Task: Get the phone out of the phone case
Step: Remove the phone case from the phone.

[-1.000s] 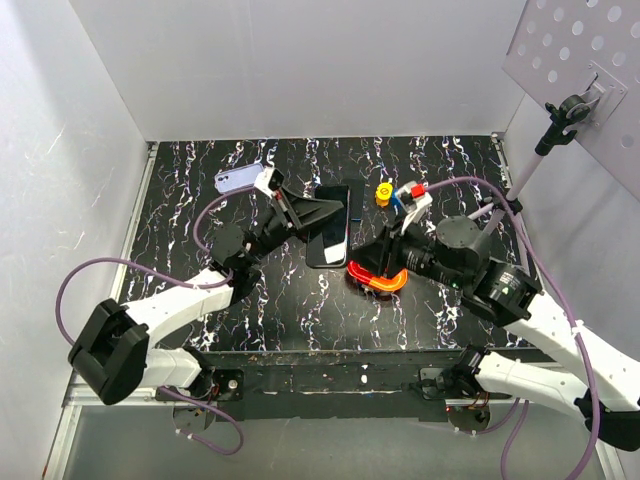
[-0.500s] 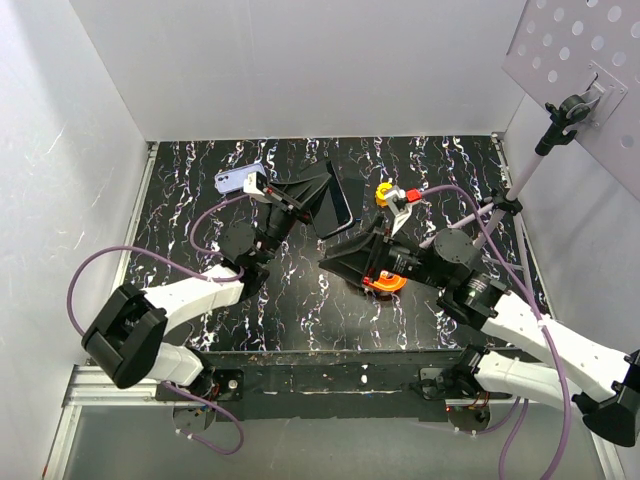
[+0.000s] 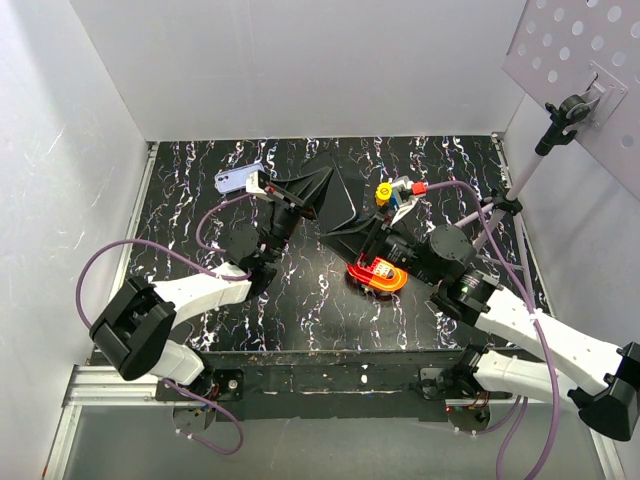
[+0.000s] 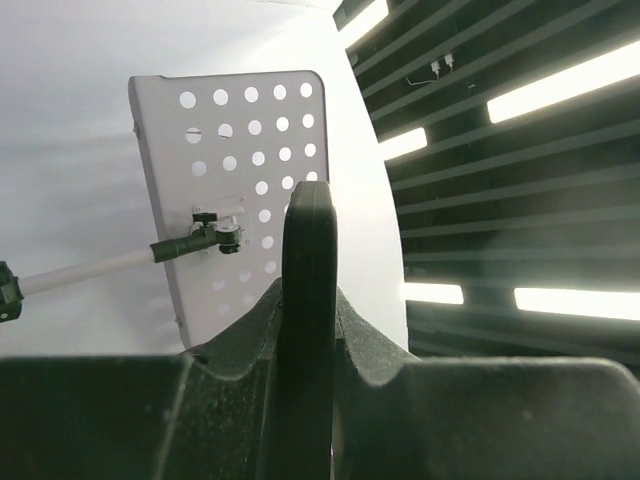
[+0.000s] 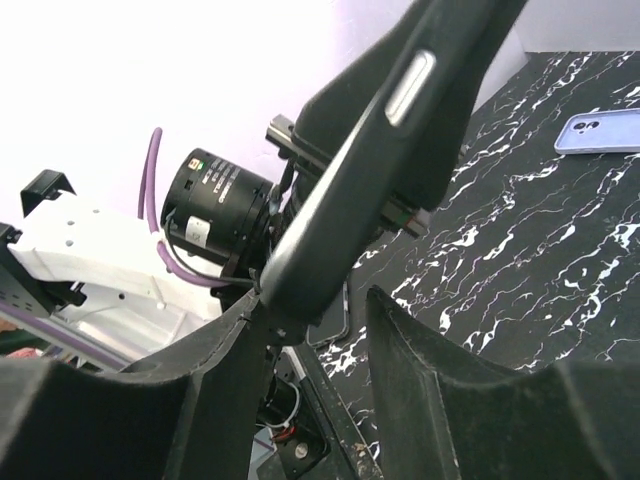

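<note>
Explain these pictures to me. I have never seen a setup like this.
These are two robot arms bolted at the near edge of a black, white-veined tabletop. The wide picture looks down from above and behind them; the other two come from a camera on each wrist, its own fingers in view. The left hand is shut on a black phone in its black case, held edge-on above the table. The right hand has a finger either side of the same phone, with a gap on one side, so it looks unclamped. On the table lie a lilac phone-shaped slab and an orange ring-shaped object.
</note>
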### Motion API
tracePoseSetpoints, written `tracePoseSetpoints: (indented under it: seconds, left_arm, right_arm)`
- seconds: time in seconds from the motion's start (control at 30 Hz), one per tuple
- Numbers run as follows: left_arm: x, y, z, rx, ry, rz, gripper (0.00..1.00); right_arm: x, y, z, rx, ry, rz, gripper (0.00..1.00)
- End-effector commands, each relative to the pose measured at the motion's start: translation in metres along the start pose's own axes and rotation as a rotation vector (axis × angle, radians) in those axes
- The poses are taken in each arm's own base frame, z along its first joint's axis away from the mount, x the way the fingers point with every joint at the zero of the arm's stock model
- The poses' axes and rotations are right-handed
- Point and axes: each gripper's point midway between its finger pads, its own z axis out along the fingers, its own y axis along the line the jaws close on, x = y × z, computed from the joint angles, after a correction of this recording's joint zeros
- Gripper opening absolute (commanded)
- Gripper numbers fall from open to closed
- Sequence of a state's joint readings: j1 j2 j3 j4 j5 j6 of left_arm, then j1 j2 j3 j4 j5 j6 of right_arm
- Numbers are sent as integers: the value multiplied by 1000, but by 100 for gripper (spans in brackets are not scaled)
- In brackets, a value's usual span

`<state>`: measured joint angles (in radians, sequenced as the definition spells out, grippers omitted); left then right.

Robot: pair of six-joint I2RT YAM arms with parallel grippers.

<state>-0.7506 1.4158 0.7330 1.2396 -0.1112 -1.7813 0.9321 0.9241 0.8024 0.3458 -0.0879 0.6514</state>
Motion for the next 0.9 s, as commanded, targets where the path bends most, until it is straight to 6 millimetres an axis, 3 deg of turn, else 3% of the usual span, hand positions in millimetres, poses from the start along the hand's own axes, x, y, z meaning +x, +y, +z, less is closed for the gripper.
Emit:
tracePoseSetpoints:
  seconds: [0.0, 0.13, 0.23, 0.4, 0.57, 0.77, 0.87]
  left_arm:
    - [9, -48, 4, 175, 1, -37, 0]
    - [11, -50, 3, 182, 1, -35, 0]
    - [13, -52, 4, 191, 3, -35, 0]
    - [16, -56, 6, 184, 15, -50, 0]
    - [28, -49, 7, 81, 75, -126, 0]
    - [68, -50, -6, -49, 294, -188, 0]
    - [80, -68, -16, 30, 372, -170, 0]
  right_arm:
    - [-36, 20, 9, -44, -111, -36, 49]
    - [-38, 21, 12, -44, -121, -37, 45]
    - [-37, 15, 13, -14, -119, -36, 36]
    - [-21, 4, 19, 47, -76, -81, 29]
    - [-6, -16, 19, 140, -18, -232, 1]
    - [9, -61, 4, 266, 102, -582, 1]
    - [10, -71, -2, 279, 142, -666, 1]
